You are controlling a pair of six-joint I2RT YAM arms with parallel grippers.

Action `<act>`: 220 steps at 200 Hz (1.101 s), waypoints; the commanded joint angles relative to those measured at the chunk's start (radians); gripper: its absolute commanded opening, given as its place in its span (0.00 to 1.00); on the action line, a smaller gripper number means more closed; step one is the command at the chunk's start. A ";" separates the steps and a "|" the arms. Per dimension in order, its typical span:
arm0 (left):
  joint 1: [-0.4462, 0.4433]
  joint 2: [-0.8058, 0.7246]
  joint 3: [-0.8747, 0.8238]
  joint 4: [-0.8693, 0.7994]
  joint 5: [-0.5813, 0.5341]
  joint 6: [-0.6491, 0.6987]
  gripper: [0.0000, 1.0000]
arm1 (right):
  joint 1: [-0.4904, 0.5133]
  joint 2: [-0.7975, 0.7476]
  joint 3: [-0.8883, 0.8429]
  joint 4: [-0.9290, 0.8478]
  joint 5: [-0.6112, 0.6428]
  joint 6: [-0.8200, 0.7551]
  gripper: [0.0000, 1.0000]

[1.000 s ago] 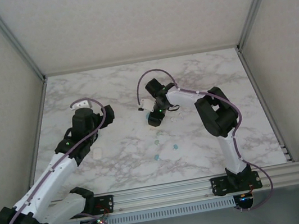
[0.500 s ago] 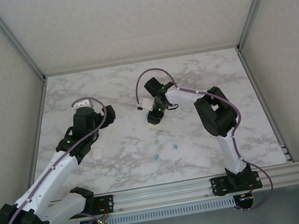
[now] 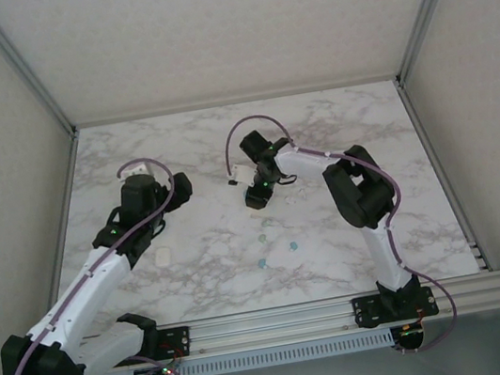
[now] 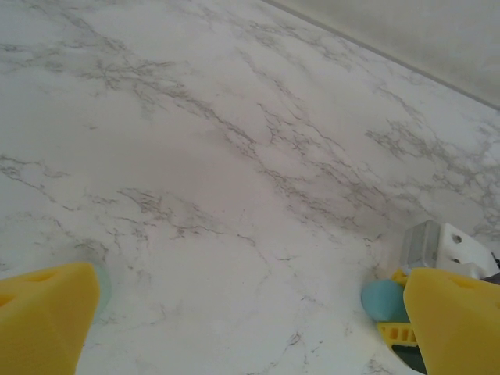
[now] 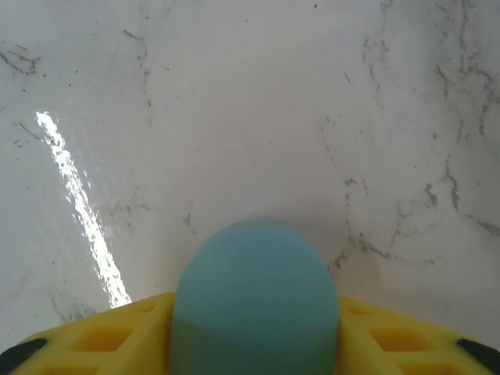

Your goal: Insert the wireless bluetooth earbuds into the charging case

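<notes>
**A:** Where do the buds lie?

**B:** We see several tiny teal buds (image 3: 264, 238) loose on the tabletop (image 3: 179, 161). In the top view they sit at 6 o'clock from the right claw (image 3: 256, 198), near it but apart.

**A:** What is the state of each claw?

**B:** The right claw pinches a rounded teal case (image 5: 254, 289) between its yellow fingers. The left claw (image 4: 250, 312) is spread wide and empty, at 9 o'clock from the right claw and well apart from the buds.

**A:** How will a bud handle?

**B:** We judge each bud light, hard and smooth, so it may roll or squirt out. We advise a gentle fingertip pinch across its widest part, low against the tabletop.
</notes>
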 commanded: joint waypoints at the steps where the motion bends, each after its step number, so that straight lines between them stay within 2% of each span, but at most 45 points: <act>1: 0.016 0.002 0.036 -0.019 0.031 -0.029 1.00 | 0.012 0.025 0.023 -0.032 0.005 -0.008 0.50; 42: 0.023 0.000 0.042 -0.033 0.036 -0.027 1.00 | 0.014 0.024 0.023 -0.040 0.009 -0.007 0.48; 61: 0.026 -0.001 0.042 -0.033 0.052 -0.027 1.00 | 0.014 0.008 0.012 -0.051 0.021 -0.017 0.40; 82: 0.035 0.007 0.046 -0.030 0.091 -0.041 1.00 | 0.014 -0.050 -0.036 -0.014 -0.001 -0.005 0.38; 113: 0.050 0.034 0.072 -0.013 0.231 -0.080 0.97 | 0.014 -0.265 -0.200 0.172 -0.135 0.073 0.36; 138: 0.050 0.061 0.114 0.022 0.398 -0.113 0.95 | 0.014 -0.453 -0.321 0.315 -0.198 0.116 0.35; 183: 0.027 0.141 0.220 0.089 0.701 -0.169 0.85 | 0.015 -0.721 -0.506 0.557 -0.205 0.111 0.32; 220: -0.052 0.171 0.307 0.089 0.792 -0.164 0.84 | 0.021 -0.809 -0.541 0.607 -0.161 0.115 0.31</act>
